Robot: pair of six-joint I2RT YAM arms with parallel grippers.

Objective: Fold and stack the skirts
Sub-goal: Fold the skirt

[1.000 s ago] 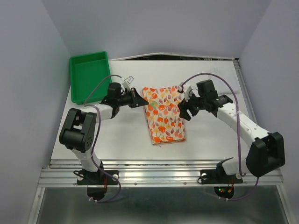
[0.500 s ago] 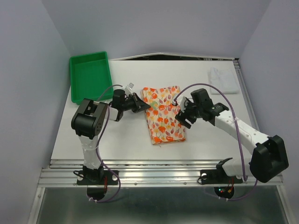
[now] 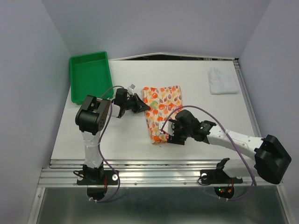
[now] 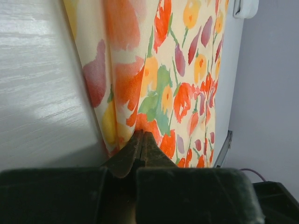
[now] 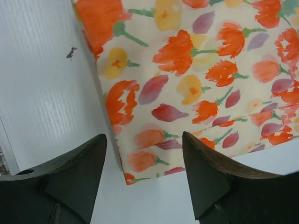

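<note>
The floral skirt (image 3: 163, 111) lies folded in a long rectangle at the table's middle. My left gripper (image 3: 145, 108) is at its left edge. In the left wrist view its jaws (image 4: 142, 136) are shut, with the skirt's (image 4: 177, 70) creased edge pinched at the tips. My right gripper (image 3: 165, 131) is open just above the skirt's near end. In the right wrist view its fingers (image 5: 144, 140) straddle the near corner of the skirt (image 5: 196, 60) without touching it. The white skirt (image 3: 222, 80) lies folded at the far right, away from both grippers.
A green plastic tray (image 3: 89, 74) stands at the far left. The table's (image 3: 121, 140) near metal edge runs just in front of the arm bases. Grey walls close in the left, right and back.
My right gripper has swung from the skirt's right side to its near end and come lower. My left arm's elbow has folded in while its gripper stayed at the skirt's left edge.
</note>
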